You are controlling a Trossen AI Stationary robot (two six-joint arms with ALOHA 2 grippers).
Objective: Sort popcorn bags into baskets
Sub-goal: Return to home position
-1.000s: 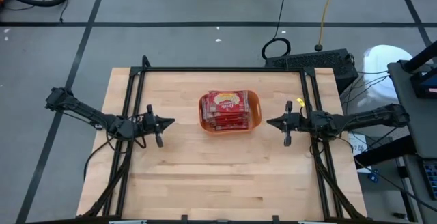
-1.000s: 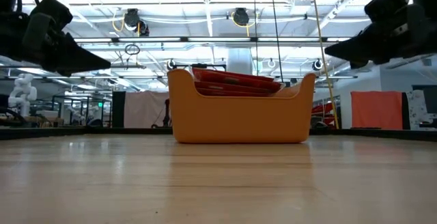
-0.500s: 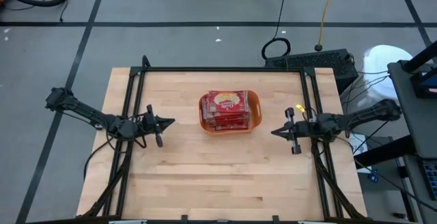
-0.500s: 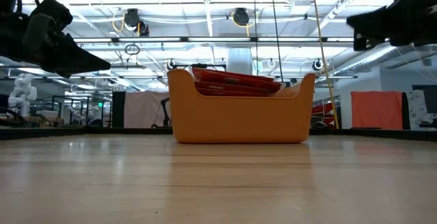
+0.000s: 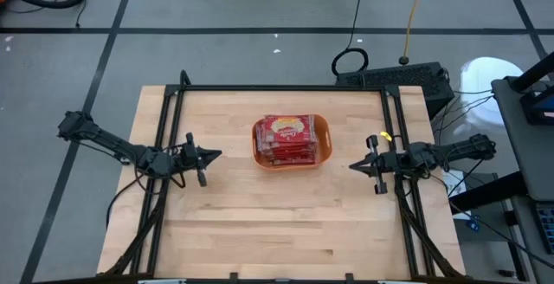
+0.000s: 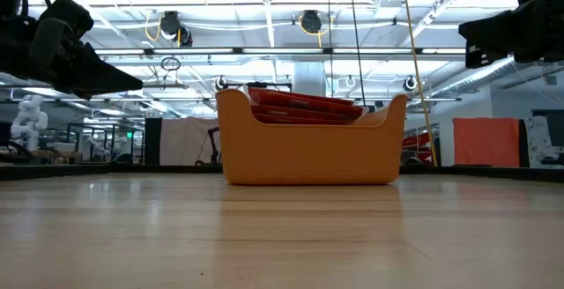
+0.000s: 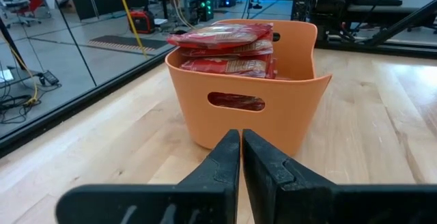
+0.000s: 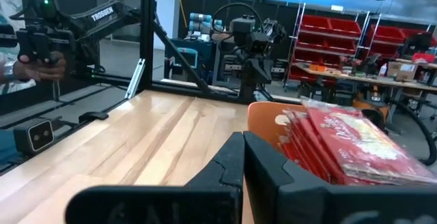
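Right gripper (image 5: 353, 165) has drawn back from the bin toward the table's right edge since a second ago; left gripper (image 5: 216, 153), bin and bags unchanged. Popcorn bags (image 5: 286, 137) all lie in the orange bin (image 5: 328, 142), which sits mid-table toward the far edge, between the two arms and apart from both. Packets stacked flat, several deep; low view shows the top ones riding above the rim, slightly tilted. Count not readable from the stack. No red packet visible on the wooden tabletop (image 5: 260, 219) in any view, so sorting reads as finished; by my judgement, all that remains is parking the arms. Only one bin in view, so no second container to fill. Held above the table to the left of the bin, the left gripper points at it; its fingers (image 7: 225, 162) are pressed nearly together with nothing between them. Right gripper likewise: fingers (image 8: 229, 166) closed on nothing, bin and stacked bags just ahead in its wrist view. Both empty-handed. Left arm looks parked; right arm probably not quite settled.
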